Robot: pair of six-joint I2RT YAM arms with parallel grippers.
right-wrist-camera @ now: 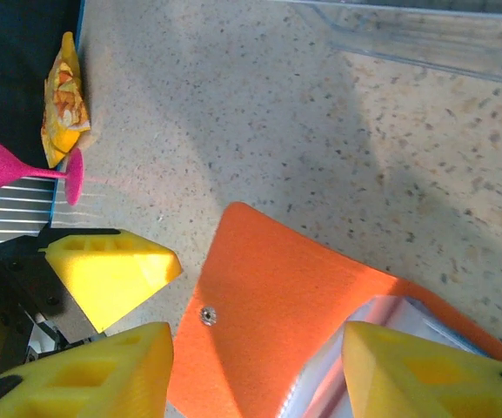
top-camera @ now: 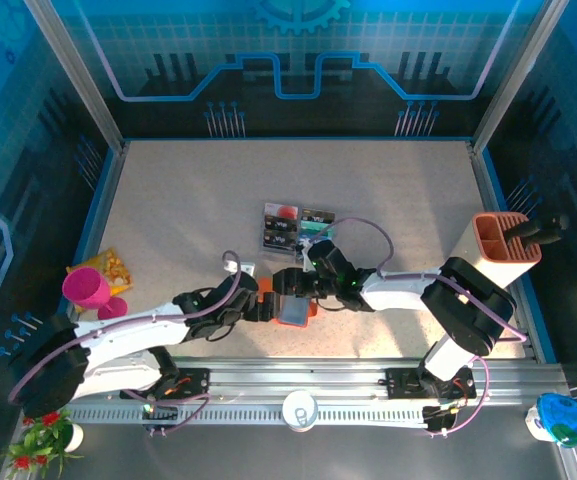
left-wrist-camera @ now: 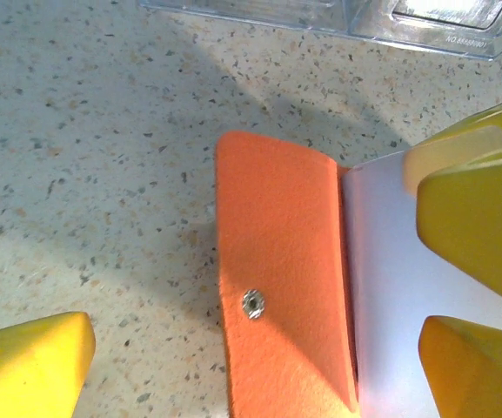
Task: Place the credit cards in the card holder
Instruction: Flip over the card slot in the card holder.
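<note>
1. The card holder [top-camera: 294, 312] lies open and flat on the table [top-camera: 188, 200] near its front edge, between the two arms. Its orange snap flap is spread to one side and the grey-blue pocket side is turned up, which looks like the right way round for taking cards.
2. The left gripper [left-wrist-camera: 255, 331] straddles the holder with its jaws wide. One finger is over bare table beside the flap and the other is over the pocket side. It clamps nothing.
3. The right gripper [right-wrist-camera: 257, 335] hangs over the holder from the opposite side, jaws about half apart and nothing visibly pinched. In the left wrist view one of its fingers sits over the pocket panel, probably pinning it open.
4. The credit cards [top-camera: 286, 228] are not yet moved. They stand in the clear acrylic tray [left-wrist-camera: 338, 17] just beyond the holder, close enough for a short reach.
5. The surface is pale speckled stone-look board, matte and level. Around it are blue circuit-printed walls and a metal rail at the near edge.
6. A pink cup [top-camera: 88, 290] and a snack bag [top-camera: 116, 266] sit far left, and a tall beige-and-orange box [top-camera: 503, 245] far right — all well apart from the work.
</note>
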